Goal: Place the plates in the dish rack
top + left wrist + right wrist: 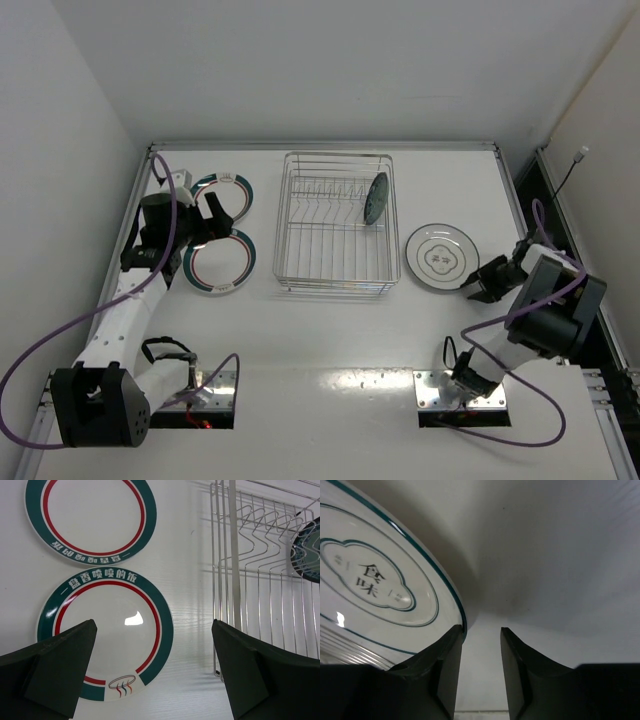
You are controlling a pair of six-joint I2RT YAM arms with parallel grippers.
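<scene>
Two white plates with teal rims and a red ring lie flat left of the dish rack [283, 222], one farther [222, 193] and one nearer [220, 262]. My left gripper [210, 226] hovers over them, wide open and holding nothing. In the left wrist view its tips [154, 625] straddle the nearer plate [107, 630] and the rack's edge [232, 555]. A dark teal plate [375, 198] stands upright in the rack. The larger white plate [441, 257] lies right of the rack. My right gripper [478, 284] sits at its near-right rim, slightly open [481, 629], its left finger beside the rim [370, 590], with the plate's edge just between its fingers.
White walls close in the table at the back and both sides. The right arm's purple cable [540, 215] loops near the right wall. The arm bases [210, 395] are bolted at the near edge.
</scene>
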